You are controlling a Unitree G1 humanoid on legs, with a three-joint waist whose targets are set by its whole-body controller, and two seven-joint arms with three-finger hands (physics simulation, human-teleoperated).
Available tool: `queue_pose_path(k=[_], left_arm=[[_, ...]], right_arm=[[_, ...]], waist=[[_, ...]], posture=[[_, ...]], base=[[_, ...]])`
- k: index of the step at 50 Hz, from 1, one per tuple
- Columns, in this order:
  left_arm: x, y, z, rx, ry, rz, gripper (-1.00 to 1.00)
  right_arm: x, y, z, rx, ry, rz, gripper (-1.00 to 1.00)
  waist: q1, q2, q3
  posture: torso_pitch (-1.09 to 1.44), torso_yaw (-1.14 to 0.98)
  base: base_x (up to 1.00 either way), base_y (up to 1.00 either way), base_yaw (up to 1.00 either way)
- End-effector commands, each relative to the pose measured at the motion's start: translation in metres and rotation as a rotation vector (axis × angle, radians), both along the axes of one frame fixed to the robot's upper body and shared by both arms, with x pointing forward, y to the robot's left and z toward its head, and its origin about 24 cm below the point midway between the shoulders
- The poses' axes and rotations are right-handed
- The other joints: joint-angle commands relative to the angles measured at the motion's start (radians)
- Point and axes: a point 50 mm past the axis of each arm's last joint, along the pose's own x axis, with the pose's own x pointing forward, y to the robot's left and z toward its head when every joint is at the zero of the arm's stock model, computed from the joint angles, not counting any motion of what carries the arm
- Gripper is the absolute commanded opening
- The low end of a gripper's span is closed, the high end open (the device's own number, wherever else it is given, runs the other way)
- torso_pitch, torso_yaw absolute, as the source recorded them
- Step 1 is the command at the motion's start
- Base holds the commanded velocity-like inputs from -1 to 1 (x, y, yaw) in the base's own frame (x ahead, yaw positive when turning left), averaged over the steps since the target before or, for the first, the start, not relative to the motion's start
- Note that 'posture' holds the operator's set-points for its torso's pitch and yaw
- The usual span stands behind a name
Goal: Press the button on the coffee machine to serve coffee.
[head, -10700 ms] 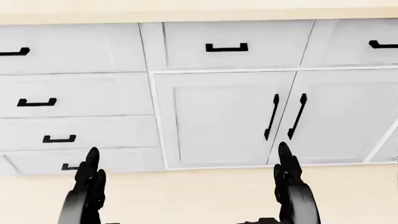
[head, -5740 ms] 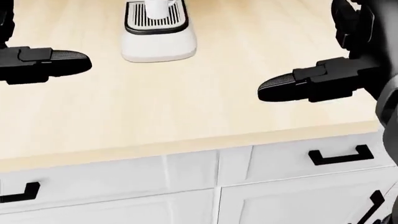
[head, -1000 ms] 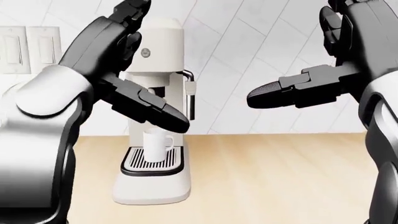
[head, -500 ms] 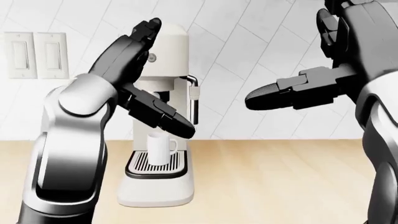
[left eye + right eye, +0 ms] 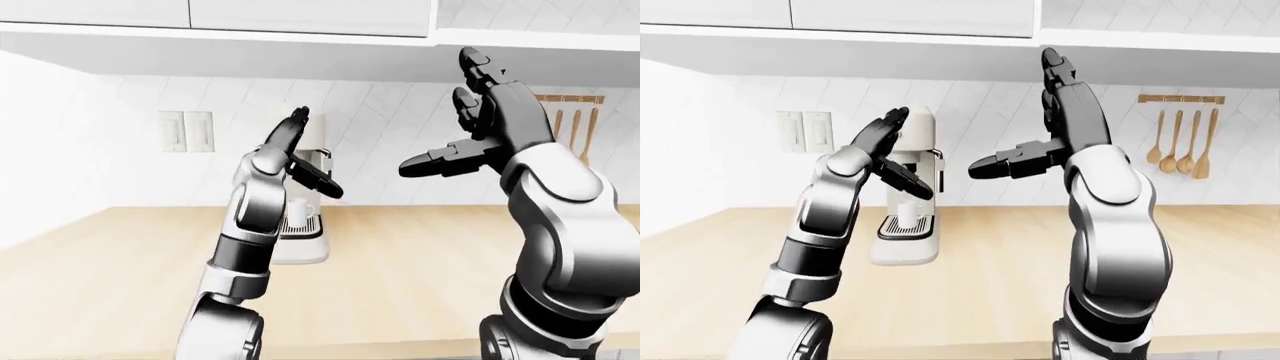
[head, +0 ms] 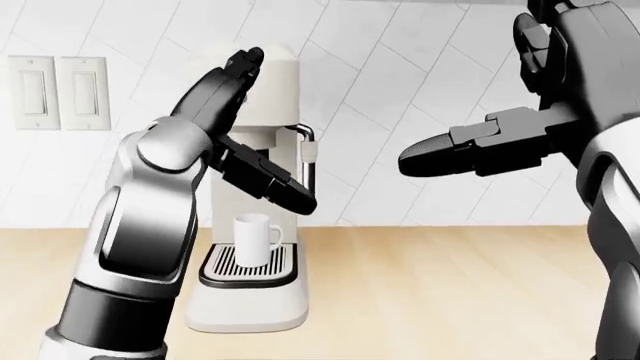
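Two robot hands, fingers apart: left robot hand (image 6: 235, 112) against cream plastic coffee machine (image 6: 270, 90), centre-left; risk of missing hidden button, knocking white mug (image 6: 255, 240).

left hand (image 6: 225, 97) risen closer to coffee machine (image 6: 262, 225) top, view lifted from cabinets to wall

Kitchen: counter (image 5: 980, 255), hanging spoons (image 5: 1180, 142)

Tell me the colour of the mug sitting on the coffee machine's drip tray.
White; the mug shows best in the head view.
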Motion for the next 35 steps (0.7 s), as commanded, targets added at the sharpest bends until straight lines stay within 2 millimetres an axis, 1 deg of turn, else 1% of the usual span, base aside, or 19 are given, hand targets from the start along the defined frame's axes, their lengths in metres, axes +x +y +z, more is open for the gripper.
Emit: queue_pose_path(k=[1, 7, 17, 22, 35], left_arm=[[0.003, -0.002, 0.021, 0.0, -0.1, -0.001, 1.0], [0.008, -0.001, 0.018, 0.011, -0.095, 0.009, 1.0], [0.013, -0.003, 0.02, 0.007, -0.085, 0.007, 1.0], [0.021, -0.004, 0.013, 0.014, -0.075, 0.014, 1.0], [0.026, -0.008, 0.009, 0.03, -0.066, 0.024, 1.0]], right_arm=[[-0.001, 0.0, 0.01, -0.008, -0.054, -0.003, 1.0], [-0.001, 0.0, 0.01, -0.007, -0.054, -0.003, 1.0], [-0.001, -0.001, 0.009, -0.005, -0.053, -0.004, 1.0], [-0.001, -0.001, 0.008, -0.005, -0.051, -0.005, 1.0], [-0.002, -0.002, 0.009, -0.007, -0.052, -0.005, 1.0]], waist=[[0.001, -0.002, 0.005], [0.0, -0.002, 0.004], [0.0, -0.001, 0.004], [0.002, -0.004, 0.006], [0.009, -0.01, 0.007]], posture=[[-0.9, 0.0], [-0.9, 0.0], [-0.9, 0.0], [-0.9, 0.0], [-0.9, 0.0]], base=[[0.0, 0.0, 0.0], [0.0, 0.0, 0.0], [0.0, 0.0, 0.0], [0.0, 0.0, 0.0], [0.0, 0.0, 0.0]])
